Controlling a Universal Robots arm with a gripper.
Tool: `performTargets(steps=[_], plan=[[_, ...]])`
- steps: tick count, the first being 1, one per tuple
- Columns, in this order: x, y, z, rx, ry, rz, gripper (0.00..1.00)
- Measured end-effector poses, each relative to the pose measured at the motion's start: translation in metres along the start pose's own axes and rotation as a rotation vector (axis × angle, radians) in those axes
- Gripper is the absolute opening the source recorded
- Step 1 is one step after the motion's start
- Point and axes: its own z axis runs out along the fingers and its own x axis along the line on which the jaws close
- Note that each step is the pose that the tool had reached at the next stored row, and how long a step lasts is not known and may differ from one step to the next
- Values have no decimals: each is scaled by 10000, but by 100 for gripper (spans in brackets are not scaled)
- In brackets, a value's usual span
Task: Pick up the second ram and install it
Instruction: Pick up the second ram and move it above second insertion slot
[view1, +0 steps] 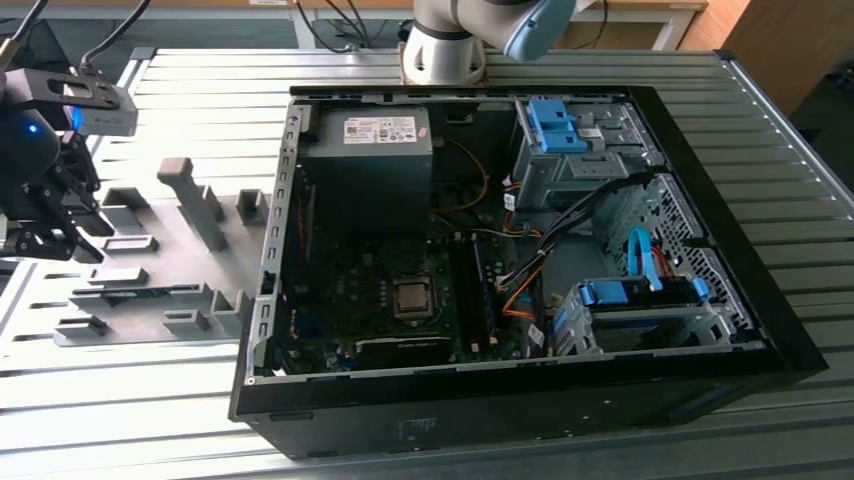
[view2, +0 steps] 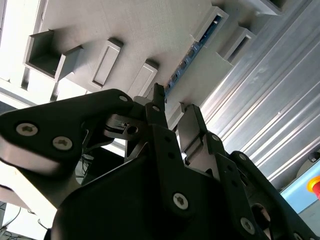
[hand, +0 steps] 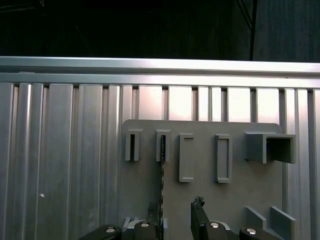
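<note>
The second ram (hand: 162, 172) stands on its edge in a slot of the grey fixture plate (hand: 200, 200), and it looks like a thin dark strip. Its green-blue edge (view2: 192, 50) shows in the second wrist view. In the exterior view the ram (view1: 144, 291) lies along the plate at the far left. My gripper (view1: 54, 240) hangs above that plate, open (hand: 175, 207). The stick runs in between the two fingers, close beside one fingertip (hand: 152, 209), with a gap to the other. Nothing is held. The black fingers (view2: 159, 97) point at the slot.
The open black computer case (view1: 747, 300) lies to the exterior view's right of the plate, with the motherboard's long black slots (view1: 475, 290) inside. Grey fixture blocks (view1: 200, 205) stand up from the plate. Everything rests on a ribbed aluminium table (view1: 134, 400).
</note>
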Motion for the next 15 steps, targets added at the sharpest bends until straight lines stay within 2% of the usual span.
performTargets(steps=[9, 15], plan=[[4, -1, 25, 1, 0, 0, 38], [8, -3, 107, -1, 2, 0, 38]])
